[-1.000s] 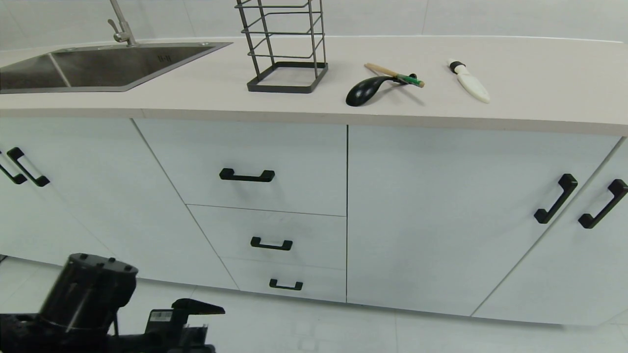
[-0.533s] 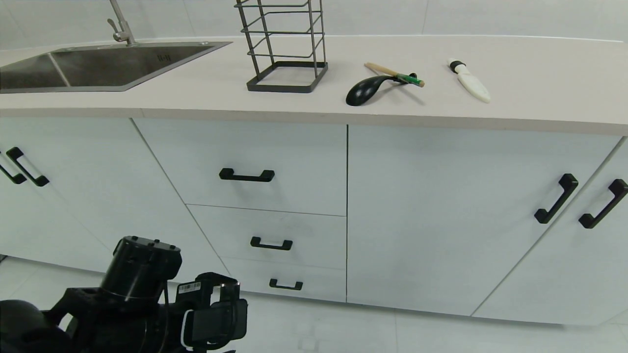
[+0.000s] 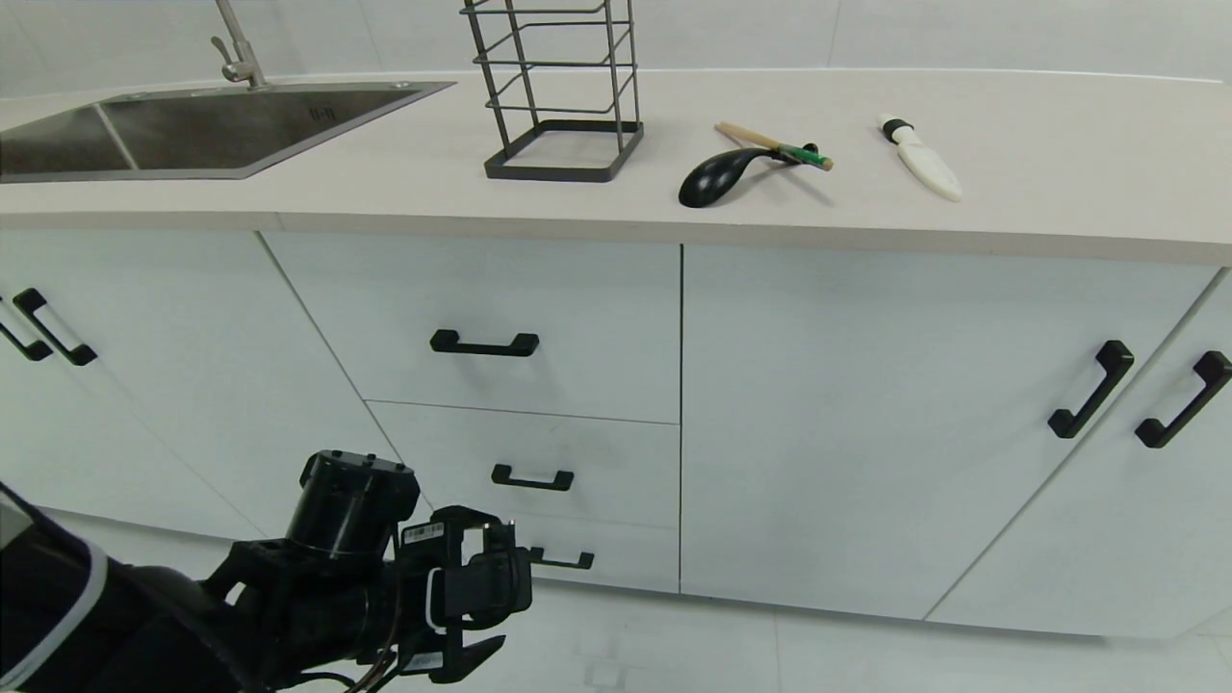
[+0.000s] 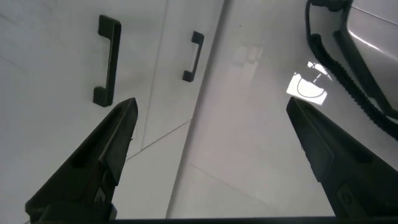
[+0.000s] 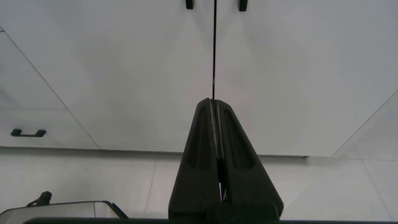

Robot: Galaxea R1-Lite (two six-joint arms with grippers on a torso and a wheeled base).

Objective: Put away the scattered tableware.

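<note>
On the countertop (image 3: pixel 385 183) lie a black spoon (image 3: pixel 717 176), a wooden stick with a green band (image 3: pixel 773 146) resting on the spoon's handle, and a white knife (image 3: pixel 921 159) to the right. A dark wire rack (image 3: pixel 558 91) stands left of them. My left gripper (image 3: pixel 486 595) is low, in front of the bottom drawers, open and empty. In the left wrist view the left gripper (image 4: pixel 211 104) has its fingers spread wide before two drawer handles (image 4: pixel 107 61). My right gripper (image 5: pixel 216 107) is shut and empty, facing cabinet doors.
A sink (image 3: pixel 192 125) with a tap is set in the counter at the left. Below the counter is a stack of three drawers with black handles (image 3: pixel 484 344), with cabinet doors (image 3: pixel 866 423) on both sides. The floor below is bare tile.
My left arm has come down a little and moved right and forward, towards the lower drawers. The tableware on the counter has not moved.
</note>
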